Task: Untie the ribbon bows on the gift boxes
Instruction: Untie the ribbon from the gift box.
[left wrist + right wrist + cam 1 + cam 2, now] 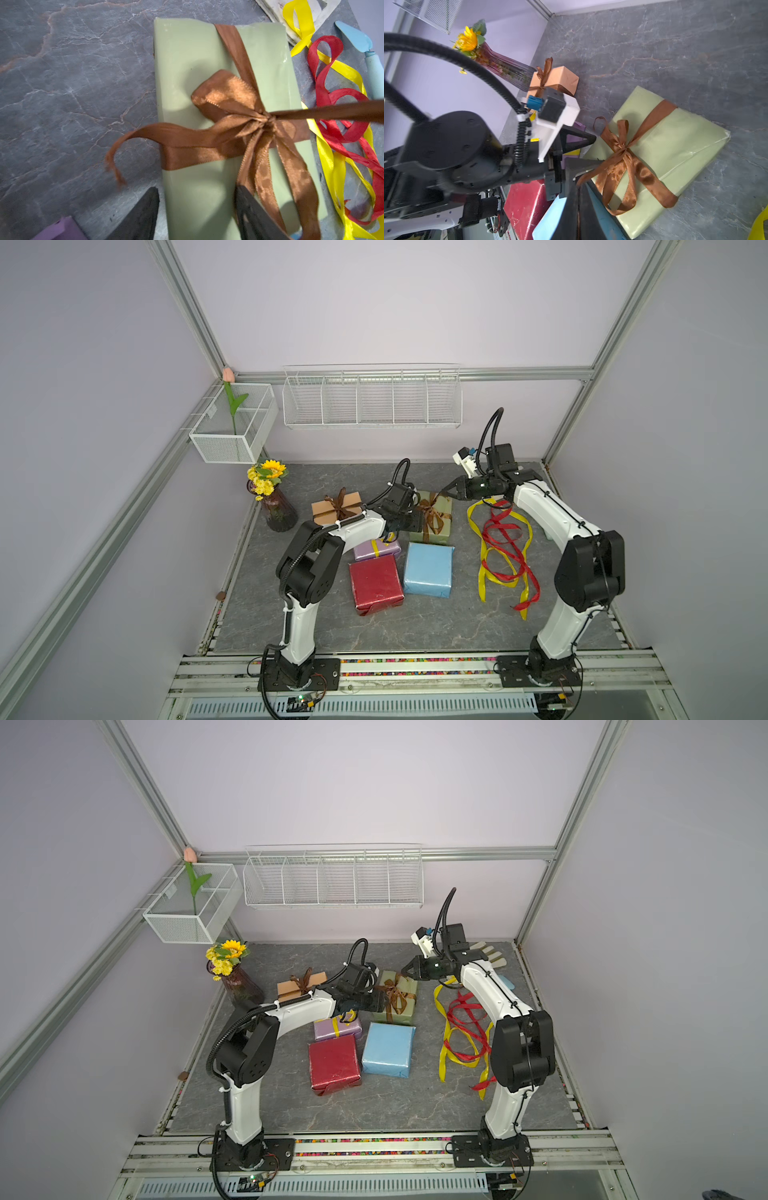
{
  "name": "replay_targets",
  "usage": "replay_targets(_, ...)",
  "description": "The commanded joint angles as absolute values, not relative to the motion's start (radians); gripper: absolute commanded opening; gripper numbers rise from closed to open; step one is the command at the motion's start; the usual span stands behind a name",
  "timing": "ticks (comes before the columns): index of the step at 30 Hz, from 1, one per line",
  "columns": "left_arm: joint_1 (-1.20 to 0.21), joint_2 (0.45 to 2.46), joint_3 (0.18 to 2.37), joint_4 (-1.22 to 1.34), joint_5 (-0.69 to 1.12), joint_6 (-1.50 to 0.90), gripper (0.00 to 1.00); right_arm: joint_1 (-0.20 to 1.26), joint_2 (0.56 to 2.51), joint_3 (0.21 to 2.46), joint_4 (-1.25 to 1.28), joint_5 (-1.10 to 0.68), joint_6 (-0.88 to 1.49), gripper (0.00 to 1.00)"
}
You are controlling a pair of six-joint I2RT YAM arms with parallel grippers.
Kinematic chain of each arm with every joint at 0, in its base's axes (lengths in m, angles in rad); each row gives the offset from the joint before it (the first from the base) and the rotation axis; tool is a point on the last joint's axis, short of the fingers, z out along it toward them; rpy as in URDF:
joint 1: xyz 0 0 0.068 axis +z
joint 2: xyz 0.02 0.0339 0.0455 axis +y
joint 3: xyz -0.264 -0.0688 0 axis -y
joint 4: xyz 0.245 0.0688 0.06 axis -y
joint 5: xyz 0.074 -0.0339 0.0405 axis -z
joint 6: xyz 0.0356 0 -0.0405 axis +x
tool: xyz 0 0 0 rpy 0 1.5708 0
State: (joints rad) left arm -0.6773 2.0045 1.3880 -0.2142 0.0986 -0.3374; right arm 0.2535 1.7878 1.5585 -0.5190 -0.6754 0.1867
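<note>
far to the left of the olive green box (442, 531) stands a vase (280, 512) of yellow flowers, and between the two sits the tan-orange box (328, 512) with its dark bow (341, 505) tied. the left gripper (417, 524) is at the olive green box's left end with its jaws well apart. in the left wrist view one finger (145, 214) hangs beside the box over the table (62, 83) and the other over the box's top; whether either presses down cannot be told. nearer the robot than the olive green box lie the lilac box (365, 552) with a yellow band, and the bare red box (376, 585) and light blue box (428, 574). on the olive green box the brown bow (266, 120) is knotted, and one tail (332, 111) runs taut to the right gripper (444, 490), pinched tight on the tail's end at the box's far right corner. right of the box, a red ribbon (320, 87) and a yellow ribbon (305, 22) lie loose in curls. the ribbon looks thin, soft and slippery, so it probably wants a hold near a tail's end, never on a loop. the box looks light and likely to slide toward the pull unless pinned. no brand, label or writing can be read.
</note>
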Motion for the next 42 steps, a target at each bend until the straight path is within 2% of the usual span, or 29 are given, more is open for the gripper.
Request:
replay_targets(1, -0.679, 2.000, 1.362, -0.269, 0.063, -0.347, 0.60, 0.255, 1.726, 1.573, -0.509, -0.695, 0.201, 0.07)
replay_targets(15, -0.678, 1.994, 1.351, -0.265, 0.061, -0.353, 0.60, 0.252, 1.497, 1.563, -0.524, -0.624, 0.202, 0.07)
replay_targets(23, -0.680, 1.990, 1.349, -0.260, 0.068, -0.364, 0.60, 0.232, 1.445, 1.528, -0.519, -0.568, 0.194, 0.07)
replay_targets(30, -0.679, 1.958, 1.349, -0.260, 0.094, -0.357, 0.60, 0.185, 1.513, 1.501, -0.492, -0.493, 0.212, 0.07)
replay_targets(36, -0.679, 1.915, 1.357, -0.277, 0.105, -0.341, 0.60, 0.137, 1.591, 1.464, -0.483, -0.319, 0.246, 0.07)
replay_targets(42, -0.680, 1.883, 1.381, -0.318, 0.120, -0.324, 0.60, 0.108, 1.661, 1.428, -0.473, -0.325, 0.253, 0.09)
